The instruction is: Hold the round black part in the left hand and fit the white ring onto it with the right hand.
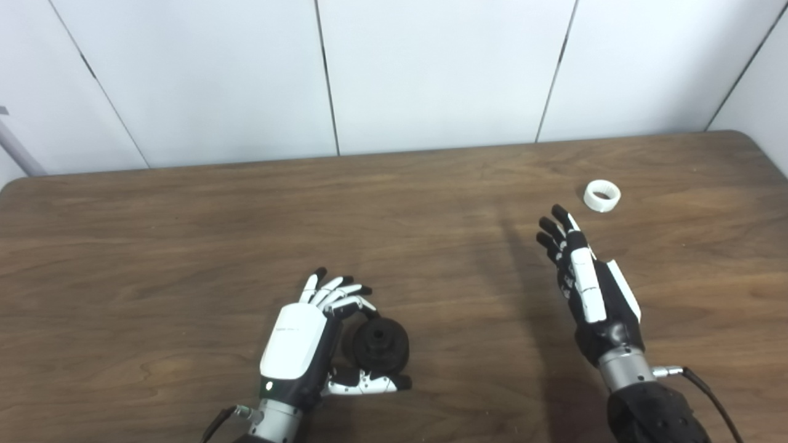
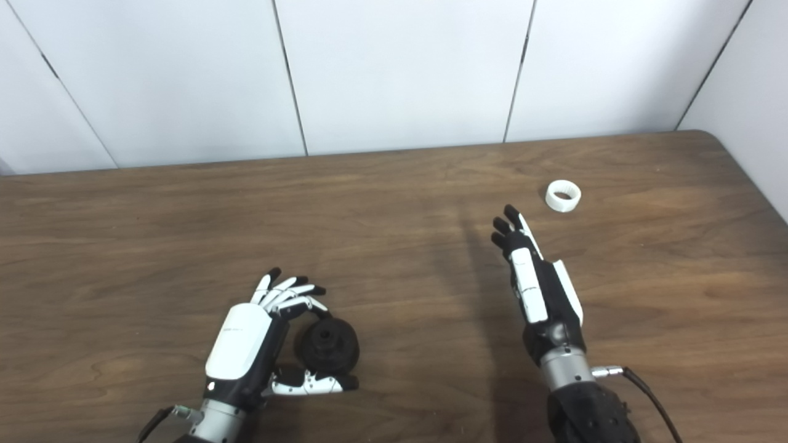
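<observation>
A wall [image 1: 431,74] of white panels with dark seams stands behind a long brown wood surface [image 1: 184,234] with rounded far corners. At the far left edge of the left eye view a grey bar [image 1: 18,151] leans by the wall.

The right hand [image 1: 585,289] hovers edge-on over the right part of the surface, its fingers [image 1: 557,231] straight, near one another, holding nothing. The left hand [image 1: 308,335] is near the front edge, fingers [image 1: 338,295] and thumb curled around the black part [image 1: 378,344], which rests on the surface; whether they press it I cannot tell. Small print on the back of the left hand is too blurred to read.

The ring [image 1: 602,195] lies flat on the surface, just beyond the right fingertips, not touched.
</observation>
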Robot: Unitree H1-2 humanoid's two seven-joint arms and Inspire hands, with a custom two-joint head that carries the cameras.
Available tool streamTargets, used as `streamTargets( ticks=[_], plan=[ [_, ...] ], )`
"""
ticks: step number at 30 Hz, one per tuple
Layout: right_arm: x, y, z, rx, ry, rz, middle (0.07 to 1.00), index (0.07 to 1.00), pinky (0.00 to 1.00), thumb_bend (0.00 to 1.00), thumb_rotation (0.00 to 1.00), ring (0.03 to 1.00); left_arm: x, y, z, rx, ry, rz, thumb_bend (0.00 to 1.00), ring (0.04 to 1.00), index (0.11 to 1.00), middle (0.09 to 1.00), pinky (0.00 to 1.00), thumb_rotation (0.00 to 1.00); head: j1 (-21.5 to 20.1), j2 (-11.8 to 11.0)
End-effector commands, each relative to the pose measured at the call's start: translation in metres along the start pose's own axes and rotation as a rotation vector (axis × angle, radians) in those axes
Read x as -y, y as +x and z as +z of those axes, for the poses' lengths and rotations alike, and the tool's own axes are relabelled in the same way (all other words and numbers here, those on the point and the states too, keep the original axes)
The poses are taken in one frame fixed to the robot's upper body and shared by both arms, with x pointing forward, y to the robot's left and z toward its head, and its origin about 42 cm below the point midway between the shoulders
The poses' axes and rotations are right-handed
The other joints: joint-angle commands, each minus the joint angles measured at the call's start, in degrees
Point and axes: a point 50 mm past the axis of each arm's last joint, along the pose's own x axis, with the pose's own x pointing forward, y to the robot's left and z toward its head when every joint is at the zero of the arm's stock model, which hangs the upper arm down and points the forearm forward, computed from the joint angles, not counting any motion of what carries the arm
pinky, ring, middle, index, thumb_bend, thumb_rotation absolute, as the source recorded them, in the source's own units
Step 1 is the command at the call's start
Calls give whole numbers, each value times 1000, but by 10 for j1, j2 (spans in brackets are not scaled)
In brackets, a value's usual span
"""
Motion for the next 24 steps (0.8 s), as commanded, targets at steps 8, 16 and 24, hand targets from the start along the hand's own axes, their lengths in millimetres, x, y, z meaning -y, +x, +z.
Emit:
streamTargets(
  ticks=[8,16,24],
  plan=[
    [8,6,17,76,-20,2,930,944,1000,566,1000,930,10,0,-4,21,16,6,524,868,483,769,1000,52,-3,0],
    [17,12,31,87,-49,-35,915,929,982,562,966,919,15,3,-5,13,28,-16,524,859,483,764,1000,52,-11,1],
    [25,17,39,103,-65,-36,905,909,992,591,941,908,22,4,-12,-27,31,-57,524,843,483,760,1000,52,-6,2]
  ],
)
